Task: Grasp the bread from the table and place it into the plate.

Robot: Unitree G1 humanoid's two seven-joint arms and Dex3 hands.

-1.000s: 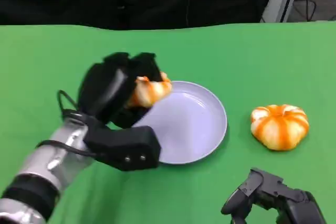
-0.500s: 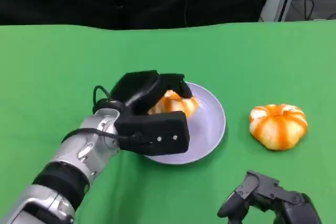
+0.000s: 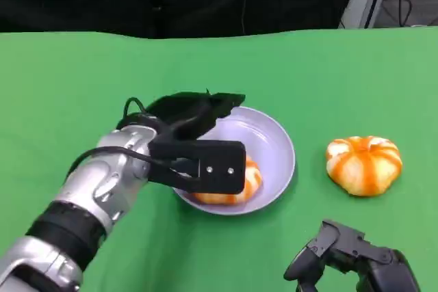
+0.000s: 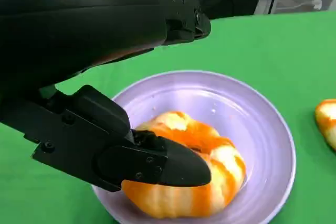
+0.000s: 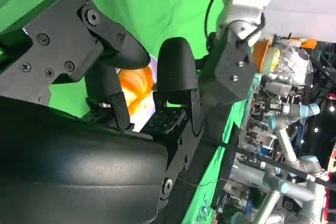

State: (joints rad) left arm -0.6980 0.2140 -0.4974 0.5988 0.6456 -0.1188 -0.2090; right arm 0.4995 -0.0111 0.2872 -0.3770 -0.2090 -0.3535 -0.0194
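Bread [image 3: 229, 193] sits inside the plate [image 3: 277, 141], on the near-left part of the dish, resting on the plate floor. Left hand [image 3: 195, 138] is over the plate's left side; in the head view its black thumb block covers most of the bread. Left wrist view shows the bread [image 4: 194, 182] lying in the lavender plate [image 4: 262, 119], with one black finger [image 4: 152, 163] laid against its near side and the upper fingers spread apart above it, clear of the bread. Fingers are parted, not clamped, so the left hand reads as spread with light contact on one side at most; whether that lower finger presses the bread or just touches it, cannot tell.

Second bread [image 3: 364, 164], same orange-and-white striped round shape, sits on the green desk [image 3: 68, 80] to the right of the plate, well apart from its rim. Its edge also shows in the left wrist view [image 4: 328, 121].

Right hand [image 3: 352, 261] is held up above the near right of the desk, near the second bread but not touching it. Right wrist view shows its black fingers [image 5: 176, 69] apart with nothing between them, orange bread visible beyond them. Silver left forearm [image 3: 89, 203] comes in from the lower left.
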